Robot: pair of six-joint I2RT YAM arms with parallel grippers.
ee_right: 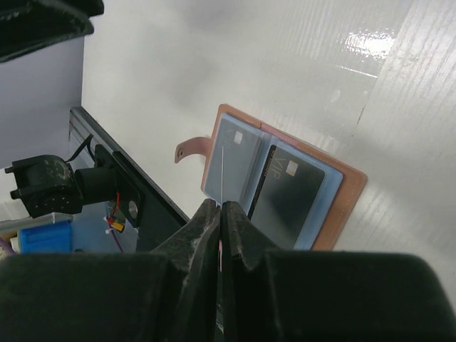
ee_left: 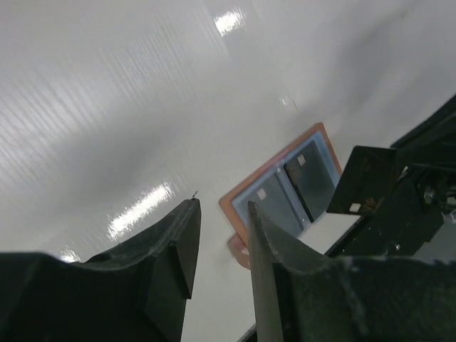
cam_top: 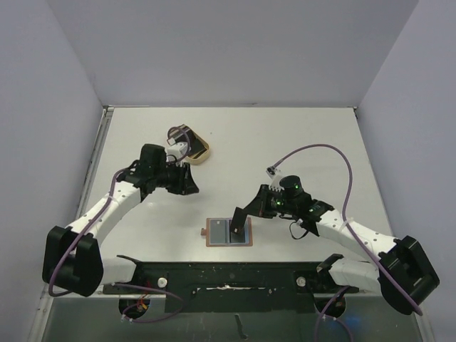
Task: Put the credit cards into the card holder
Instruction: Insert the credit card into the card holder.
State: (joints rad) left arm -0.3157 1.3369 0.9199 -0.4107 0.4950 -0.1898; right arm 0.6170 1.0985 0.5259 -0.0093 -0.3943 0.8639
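The card holder (ee_right: 349, 187) already carries a grey card (ee_right: 237, 148) and a dark card (ee_right: 291, 194); the right pincer (ee_right: 221, 214) pinches a third card (ee_right: 222, 167) edge-on above it, and the left pincer (ee_left: 222, 214) is spread, empty.

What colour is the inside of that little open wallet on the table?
The card holder is blue-grey inside, brown-edged; clearest in the right wrist view.

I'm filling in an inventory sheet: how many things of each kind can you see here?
Credit cards: 3 (grey card and black card pocketed, edge-on card in right gripper)
Card holder: 1
Tan tray: 1
Total: 5; the tray's contents cannot be made out.
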